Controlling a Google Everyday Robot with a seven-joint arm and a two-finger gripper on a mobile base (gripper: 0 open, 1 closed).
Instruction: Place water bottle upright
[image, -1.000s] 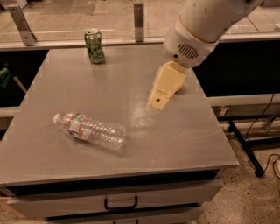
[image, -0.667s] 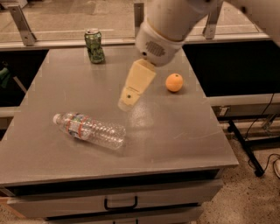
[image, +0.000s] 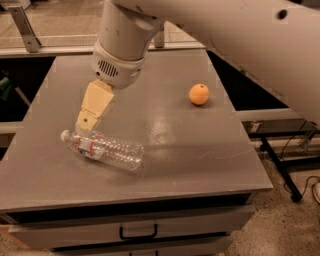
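Note:
The water bottle (image: 105, 149) lies on its side on the grey table (image: 190, 150), near the front left. It is clear and ribbed, with its white cap pointing left and a red-and-teal label band near the neck. My gripper (image: 85, 125) hangs from the large white arm and reaches down to the bottle's neck end. Its beige tip is right above the cap and label, close to or touching the bottle.
An orange (image: 199, 94) sits on the table at the right. The white arm (image: 225, 35) crosses the top of the view and hides the back of the table. A drawer with a black handle (image: 138, 232) is under the front edge.
The arm has swung left and down, from the table's right side to the bottle's neck end. The orange came into view. The bottle has not moved.

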